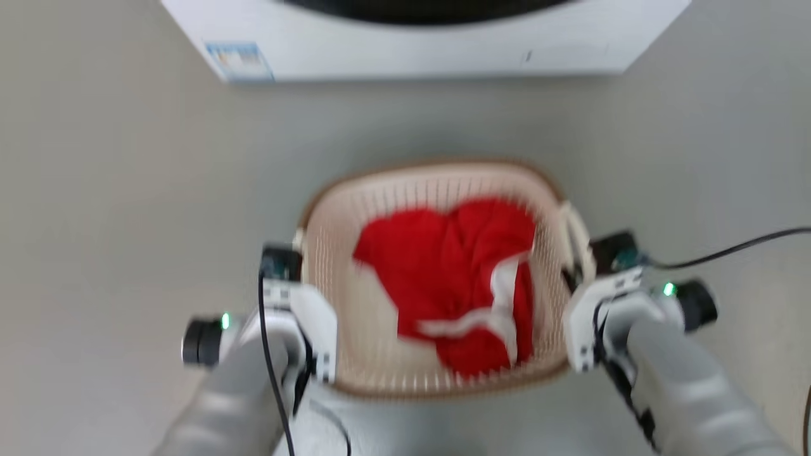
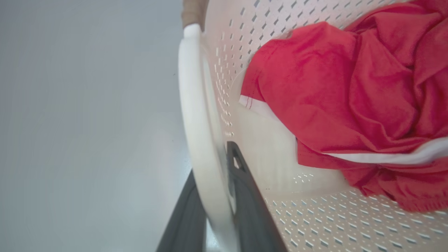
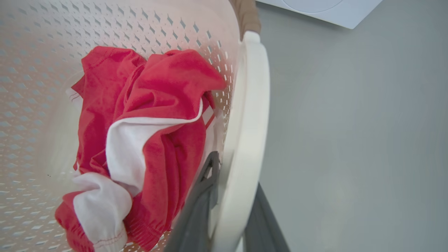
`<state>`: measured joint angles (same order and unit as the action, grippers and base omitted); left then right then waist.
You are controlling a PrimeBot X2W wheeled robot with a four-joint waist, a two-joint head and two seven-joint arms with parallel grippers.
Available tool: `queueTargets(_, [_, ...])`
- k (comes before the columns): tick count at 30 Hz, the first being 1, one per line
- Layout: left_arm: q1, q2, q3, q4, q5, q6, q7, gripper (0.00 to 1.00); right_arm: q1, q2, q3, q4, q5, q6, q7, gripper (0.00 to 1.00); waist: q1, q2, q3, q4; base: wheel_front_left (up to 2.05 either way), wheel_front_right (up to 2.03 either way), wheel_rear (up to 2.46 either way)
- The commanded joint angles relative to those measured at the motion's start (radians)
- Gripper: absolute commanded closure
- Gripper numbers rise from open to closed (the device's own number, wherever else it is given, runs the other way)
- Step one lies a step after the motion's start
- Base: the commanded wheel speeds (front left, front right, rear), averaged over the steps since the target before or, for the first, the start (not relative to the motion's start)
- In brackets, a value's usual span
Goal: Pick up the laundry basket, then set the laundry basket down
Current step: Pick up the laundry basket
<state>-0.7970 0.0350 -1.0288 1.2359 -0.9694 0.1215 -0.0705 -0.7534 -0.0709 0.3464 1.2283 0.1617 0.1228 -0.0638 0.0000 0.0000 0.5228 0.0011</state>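
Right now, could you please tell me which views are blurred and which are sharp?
Head view: smeared throughout, the basket and washing machine soft-edged, its label unreadable. Left wrist view: fairly sharp, the red garment crisp, the handle slightly soft. Right wrist view: garment folds sharp, holes toward the left edge smeared.

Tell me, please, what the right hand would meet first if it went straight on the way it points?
Probably the white handle the right hand grips, which runs ahead to the brown rim of the basket; depth is unclear.
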Motion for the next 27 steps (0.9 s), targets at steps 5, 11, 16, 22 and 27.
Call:
queueTargets(5, [0.143,0.015,-0.006,0.013,-0.030,-0.018,0.028,1.00,0.146,0.021,0.187,-0.108,0.124,0.008,0.100,1.00,0.0000,0.0000,-0.242,-0.053,0.00,0.00,0.00])
queueTargets(11, [0.249,0.015,-0.012,0.014,-0.060,-0.024,0.035,1.00,0.239,0.021,0.297,-0.159,0.219,0.008,0.187,1.00,0.0000,0.0000,-0.370,-0.086,0.00,0.00,0.00])
queueTargets(16, [0.292,0.015,-0.018,-0.002,-0.078,-0.011,0.027,1.00,0.281,0.021,0.332,-0.165,0.261,0.008,0.214,1.00,0.0000,0.0000,-0.439,-0.104,0.00,0.00,0.00])
queueTargets(22, [0.322,0.015,-0.032,-0.004,-0.086,-0.003,0.035,1.00,0.312,0.021,0.353,-0.159,0.282,0.008,0.222,1.00,0.0000,0.0000,-0.494,-0.122,0.00,0.00,0.00])
queueTargets(27, [0.334,0.015,-0.048,-0.004,-0.085,-0.003,0.035,1.00,0.334,0.021,0.359,-0.146,0.296,0.008,0.225,1.00,0.0000,0.0000,-0.511,-0.122,0.00,0.00,0.00])
